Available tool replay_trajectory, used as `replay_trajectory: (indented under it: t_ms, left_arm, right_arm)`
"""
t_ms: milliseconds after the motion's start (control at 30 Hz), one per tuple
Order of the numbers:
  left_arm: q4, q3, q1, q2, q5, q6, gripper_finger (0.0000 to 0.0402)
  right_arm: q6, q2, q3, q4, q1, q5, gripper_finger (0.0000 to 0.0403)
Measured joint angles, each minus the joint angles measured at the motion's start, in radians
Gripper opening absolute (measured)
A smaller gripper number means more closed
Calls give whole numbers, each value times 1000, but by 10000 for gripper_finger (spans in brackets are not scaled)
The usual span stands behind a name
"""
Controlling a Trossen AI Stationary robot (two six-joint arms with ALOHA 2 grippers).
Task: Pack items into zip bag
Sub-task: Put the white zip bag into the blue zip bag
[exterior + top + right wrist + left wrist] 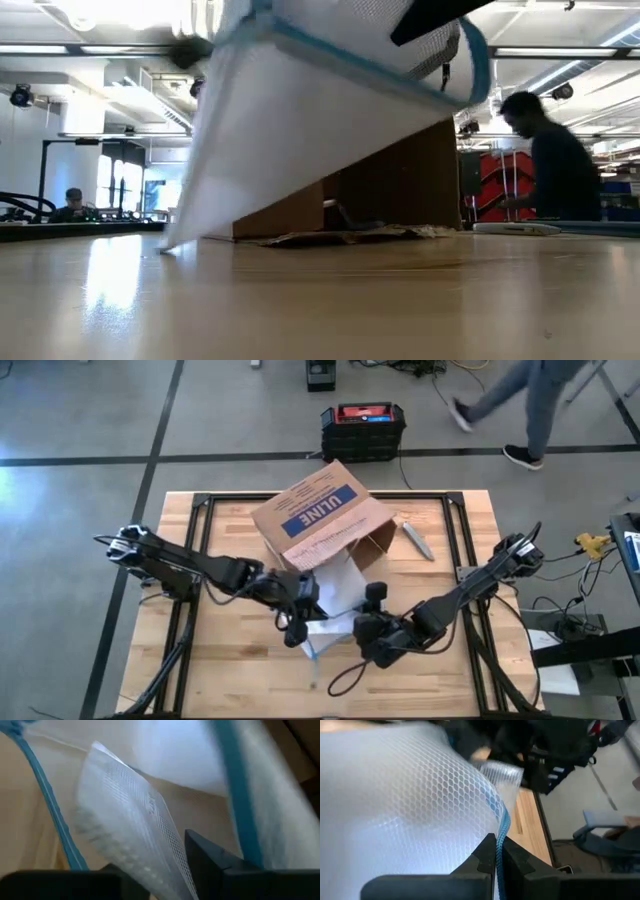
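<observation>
The zip bag (338, 588), clear with a honeycomb pattern and a blue zip strip (504, 822), hangs in front of the ULINE box. In the low view its lowest corner (166, 246) rests on the table. My left gripper (497, 845) is shut on the strip near the table's middle (298, 618). My right gripper (160, 867) stands just right of it (362, 628), fingers apart, looking between the two blue strips of the bag's mouth. A pale flat gridded item (127, 815) lies between its fingers. No dark items show. My left gripper pinches the bag's blue zip strip (501, 836) between its two fingertips. The fingers slant down and lie across the strip. The bag hangs below and beyond them, one corner on the table. My right gripper has the pale item's near end (165, 875) between its fingers; whether they touch it I cannot tell.
The brown ULINE box (322, 515) lies tipped at the table's far middle, its open side toward the bag. A grey slim object (417, 540) lies to its right. A black and red case (363, 428) stands on the floor beyond the table, where a person (530, 405) walks.
</observation>
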State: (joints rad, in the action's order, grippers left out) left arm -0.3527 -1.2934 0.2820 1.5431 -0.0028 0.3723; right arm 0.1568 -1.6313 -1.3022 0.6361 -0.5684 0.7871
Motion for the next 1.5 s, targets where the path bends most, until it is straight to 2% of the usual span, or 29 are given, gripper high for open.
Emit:
replay_trajectory:
  t_ms: [233,367,500,633,900,1100,1200,1300,1433,1500]
  left_arm:
    - [107,0,8,65,146,6,0]
    - [109,0,20,64,181,-4,0]
    - [52,1,21,69,153,-20,0]
    - [14,36,22,94,117,-23,0]
    - [77,172,23,100,97,0,0]
    - [155,227,23,99,96,13,0]
    - [157,227,30,93,96,-24,0]
    - [143,227,39,73,97,-86,0]
    - [126,227,55,45,98,-164,0]
    - [133,227,59,38,98,-199,0]
  right_arm:
    - [-118,-100,28,-132,15,7,173]
    - [-208,-187,50,-271,18,50,180]
    - [-199,-232,48,-282,18,84,174]
    - [-119,-223,48,-278,17,-1,173]
    - [-6,-156,49,-245,33,-177,199]
    - [-1,-124,50,-269,32,-192,217]
    - [22,-134,78,-315,40,-196,205]
    - [39,-169,106,-395,53,-254,173]
    - [13,-243,138,-584,69,-387,99]
    - [-12,-295,142,-667,90,-404,52]
